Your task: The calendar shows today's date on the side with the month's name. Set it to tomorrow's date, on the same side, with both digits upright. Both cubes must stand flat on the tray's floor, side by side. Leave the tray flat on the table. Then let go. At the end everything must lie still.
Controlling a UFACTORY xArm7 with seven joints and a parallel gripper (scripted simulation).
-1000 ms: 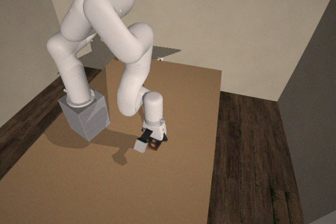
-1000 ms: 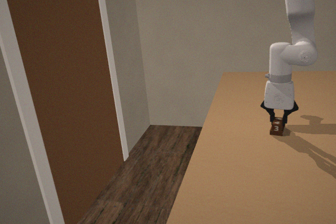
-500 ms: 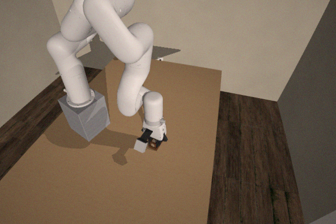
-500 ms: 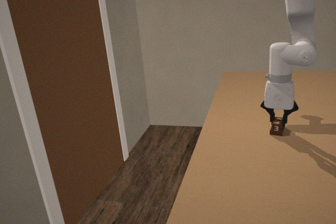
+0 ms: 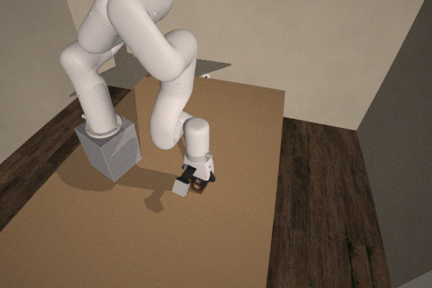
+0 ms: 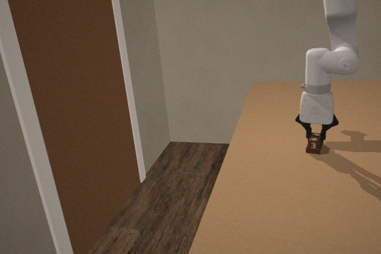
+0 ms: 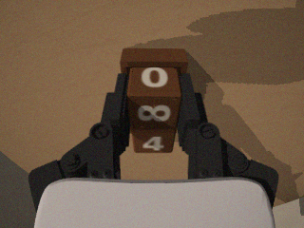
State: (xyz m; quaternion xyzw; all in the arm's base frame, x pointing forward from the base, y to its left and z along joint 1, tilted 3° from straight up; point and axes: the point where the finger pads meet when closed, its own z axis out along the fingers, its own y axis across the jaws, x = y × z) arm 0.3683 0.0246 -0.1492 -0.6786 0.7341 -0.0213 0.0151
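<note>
Calendar [image 5: 198, 187] [image 6: 314, 145] [image 7: 154, 90]: standing on the tabletop [image 5: 230, 228] [image 6: 283, 198] [image 7: 47, 57], under the tool [image 5: 198, 181] [image 6: 315, 139] [image 7: 153, 88]. Looks clamped on a number cube [image 5: 197, 184] [image 6: 314, 138] [image 7: 154, 112], with fingers close against opposite sides. Showing 0, a sideways 8 and 4 to the wrist, and 3 to the exterior view. Cannot tell which side carries the month, nor whether both cubes rest flat on the floor of the tray [image 5: 200, 191] [image 6: 313, 151] [image 7: 154, 57]. Probably mid-rearrangement: still left to confirm tomorrow's digits upright, seat both cubes side by side, then release and back away. Well apart from the calendar, both the table edges and the grey pedestal [image 5: 100, 159]. Should leave room to lift, though with little slack beside the tray walls; best to rise straight, without dragging the tray.
</note>
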